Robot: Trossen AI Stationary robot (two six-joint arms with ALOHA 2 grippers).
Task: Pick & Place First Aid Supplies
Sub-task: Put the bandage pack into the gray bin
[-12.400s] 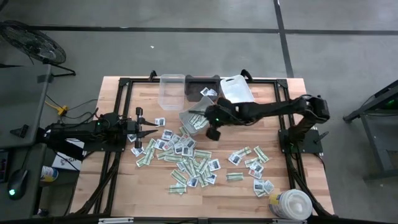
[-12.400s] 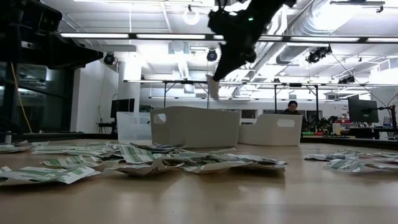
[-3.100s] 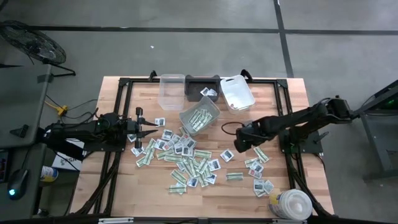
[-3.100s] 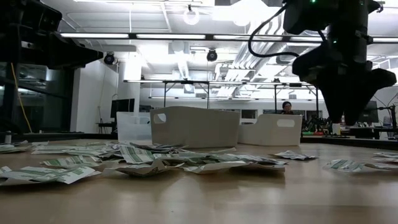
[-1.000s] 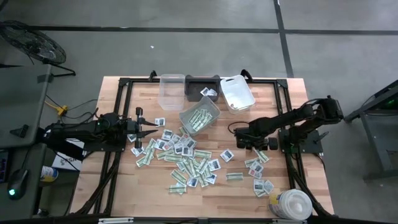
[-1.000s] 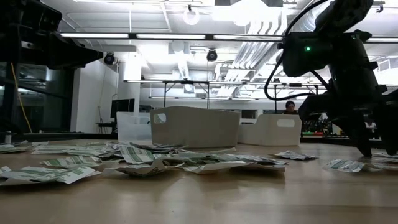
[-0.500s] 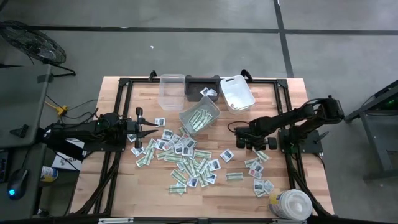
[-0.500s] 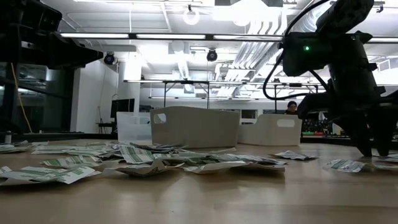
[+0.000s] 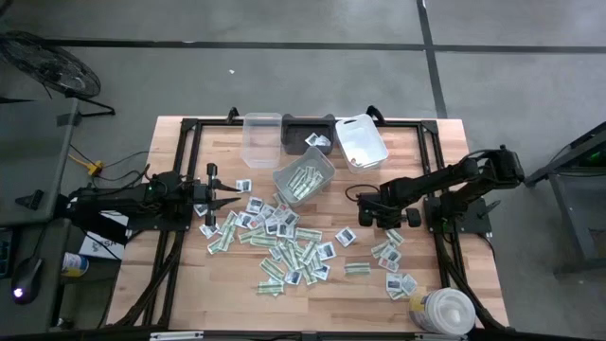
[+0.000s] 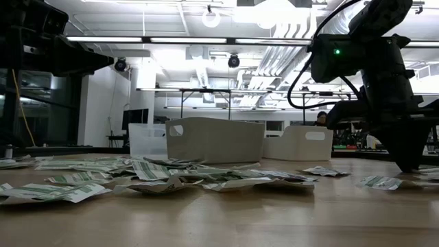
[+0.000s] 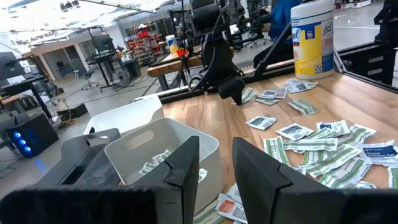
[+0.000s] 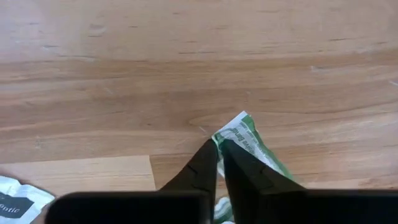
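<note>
**Right end effector pinching a green-and-white packet at the bench surface**

While the right arm is working, the left end effector (image 9: 216, 196) is waiting at the left side of the bench (image 9: 189, 294), its fingers standing partly apart with nothing between them; it is hanging just beside the left edge of the packet spread, probably parked so that it stays clear of the other arm's path. Right of it, the first aid supplies (image 9: 284, 242) are lying scattered flat across the middle of the bench, green-and-white strips mixed with squarish white packets, loose and overlapping, which suits picking them one at a time. Behind the spread, the bins are sitting in a group: a clear bin (image 9: 262, 138), a dark bin (image 9: 310, 134), a white bin (image 9: 361, 141), and a tilted grey bin (image 9: 304, 178) already holding several green strips, so sorting by kind seems to be under way. Farther right, the right end effector (image 9: 370, 217) is pointing down at the bench among a smaller cluster of packets. In the right wrist view its fingers (image 12: 205, 163) are nearly together, nipping the corner of a green-and-white packet (image 12: 249, 144) that is lying on the wood. The pinch looks narrow and near the edge, so the packet may slip on lifting. At the near right corner a round white tub (image 9: 445, 310) is standing, apart from the work.
</note>
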